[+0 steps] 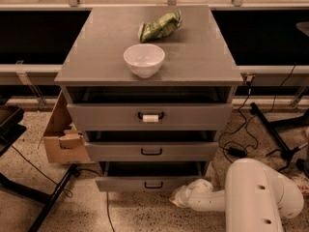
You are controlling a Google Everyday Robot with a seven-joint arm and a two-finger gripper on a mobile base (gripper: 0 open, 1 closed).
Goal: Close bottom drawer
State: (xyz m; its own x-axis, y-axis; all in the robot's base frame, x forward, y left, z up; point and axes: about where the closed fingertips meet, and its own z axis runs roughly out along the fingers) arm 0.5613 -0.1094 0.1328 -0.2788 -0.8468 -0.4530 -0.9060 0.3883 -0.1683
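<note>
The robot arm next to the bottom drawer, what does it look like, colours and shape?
The arm is off-white throughout: a fat, rounded tube with two small dark dots on its shell, tapering to a slimmer, knobbly wrist. No cables show on it. The gripper, also pale, sits low beside the bottom drawer.

Matt grey, gloss white

The bottom drawer (123,183) looked matt grey metal, perhaps painted. The bowl (144,59) shone glossy white; the bag (159,27) was crinkly. The gripper (179,196), wrapped in crinkled white plastic, sat below the front right corner of the desk (203,52).

pincer (178,196) low by bottom drawer (126,183) right end, open floor (133,212) before its front, cardboard box (62,140) left
</note>
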